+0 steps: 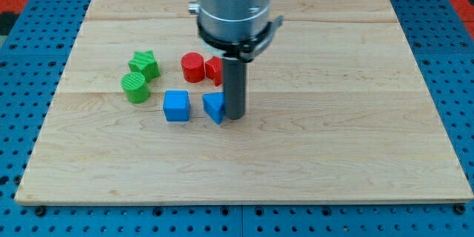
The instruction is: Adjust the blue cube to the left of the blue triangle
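Note:
The blue cube lies on the wooden board, left of centre. The blue triangle lies just to its right, with a small gap between them. My tip stands right against the blue triangle's right side and partly hides it. The rod hangs from the grey arm head at the view's top.
A red cylinder and another red block, partly hidden by the rod, lie above the blue blocks. A green star and a green cylinder lie at the left. Blue pegboard surrounds the board.

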Controlling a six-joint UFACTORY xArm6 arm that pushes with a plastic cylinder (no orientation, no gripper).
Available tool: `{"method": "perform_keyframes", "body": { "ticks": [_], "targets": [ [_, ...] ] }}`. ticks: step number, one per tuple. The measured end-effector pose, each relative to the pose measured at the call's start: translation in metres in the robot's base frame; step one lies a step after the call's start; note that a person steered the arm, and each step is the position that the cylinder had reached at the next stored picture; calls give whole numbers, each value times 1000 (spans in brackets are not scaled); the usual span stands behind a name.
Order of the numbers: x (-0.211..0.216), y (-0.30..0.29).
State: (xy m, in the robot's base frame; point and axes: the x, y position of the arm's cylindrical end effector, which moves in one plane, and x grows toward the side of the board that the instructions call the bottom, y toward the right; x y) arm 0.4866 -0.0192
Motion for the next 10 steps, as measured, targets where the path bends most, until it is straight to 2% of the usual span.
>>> {"method": "perform_keyframes", "body": {
  "ticks": [2, 3, 4, 5, 6, 8, 9, 10],
  "targets": [
    [2, -51],
    [16, -34],
    [34, -66],
    [34, -85],
    [41, -78],
    [37, -76],
    [22, -79],
    [22, -100]
  ]
}}
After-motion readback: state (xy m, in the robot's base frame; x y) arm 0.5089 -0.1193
